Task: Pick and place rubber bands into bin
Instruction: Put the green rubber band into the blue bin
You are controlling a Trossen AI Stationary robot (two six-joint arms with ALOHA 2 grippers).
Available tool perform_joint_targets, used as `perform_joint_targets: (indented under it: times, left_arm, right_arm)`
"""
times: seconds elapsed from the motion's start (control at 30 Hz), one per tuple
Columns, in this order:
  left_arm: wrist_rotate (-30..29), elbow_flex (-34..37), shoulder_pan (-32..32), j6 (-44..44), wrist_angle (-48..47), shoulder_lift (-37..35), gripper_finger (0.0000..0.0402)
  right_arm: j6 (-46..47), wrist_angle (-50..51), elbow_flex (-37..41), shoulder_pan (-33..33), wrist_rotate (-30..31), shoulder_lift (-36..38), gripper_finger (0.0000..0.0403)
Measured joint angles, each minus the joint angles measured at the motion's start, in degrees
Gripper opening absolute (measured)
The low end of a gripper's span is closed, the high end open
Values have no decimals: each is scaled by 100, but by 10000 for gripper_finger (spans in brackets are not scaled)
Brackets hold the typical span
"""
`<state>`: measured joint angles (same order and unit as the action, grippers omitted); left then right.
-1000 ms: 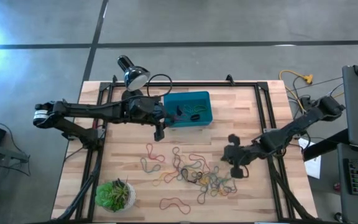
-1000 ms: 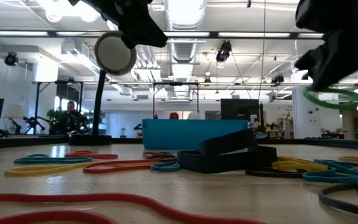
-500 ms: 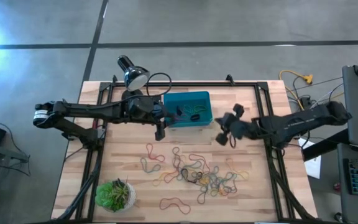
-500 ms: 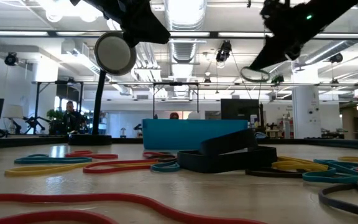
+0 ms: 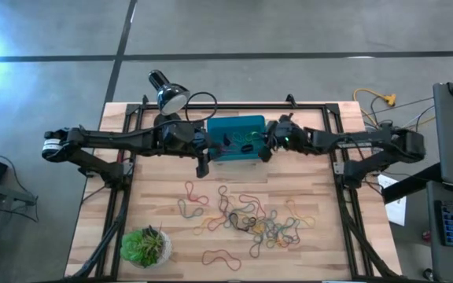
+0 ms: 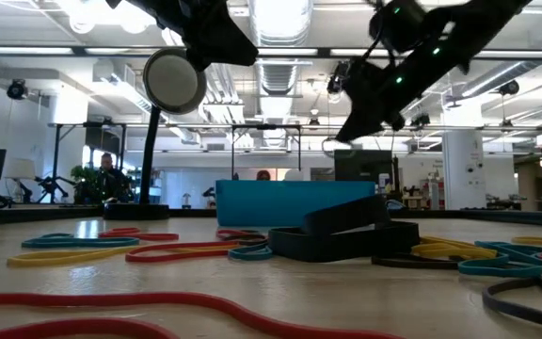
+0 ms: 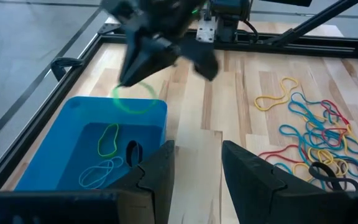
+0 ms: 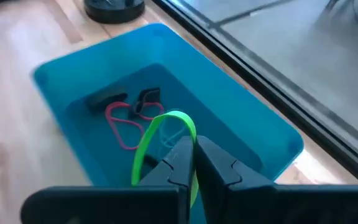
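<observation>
High view showed the right gripper [image 5: 267, 144] reaching over the right-hand end of the teal bin [image 5: 252, 123], with the left gripper [image 5: 202, 167] parked beside the bin's opposite end, over bare table [image 5: 321, 126]; the loose rubber bands [image 5: 250, 218] lay in a spread well in front of both grippers, toward the near edge. Low view had the right gripper [image 6: 344, 130] hanging above the bin [image 6: 290, 201], a green band [image 6: 339, 145] dangling from its tip. Left wrist view showed the left gripper [image 7: 197, 168] with its fingers [image 7: 157, 171] apart and empty, and ahead of them the right gripper [image 7: 129, 78] holding the green band [image 7: 134, 99] over the bin's [image 7: 61, 149] corner. Right wrist view showed the right gripper [image 8: 194, 163] pinched shut on the green band [image 8: 160, 134] directly above the bin [image 8: 253, 134], where red and dark bands lay below it.
</observation>
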<state>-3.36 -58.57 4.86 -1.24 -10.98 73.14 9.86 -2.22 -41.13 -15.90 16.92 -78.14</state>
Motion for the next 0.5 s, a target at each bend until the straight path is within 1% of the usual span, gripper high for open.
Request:
perform_joint_targets:
  times: [0.2,0.37,0.5]
  left_arm:
    - [0,0,-4,-13,4,0,118]
    - [0,2,-4,-144,2,0,118]
    - [0,2,-11,-156,0,-1,118]
  right_arm:
    - [-292,30,-527,-648,-676,-892,9]
    - [-350,375,-1061,-1000,-803,-1475,9]
    - [-478,1133,-1578,-1208,-817,-1820,9]
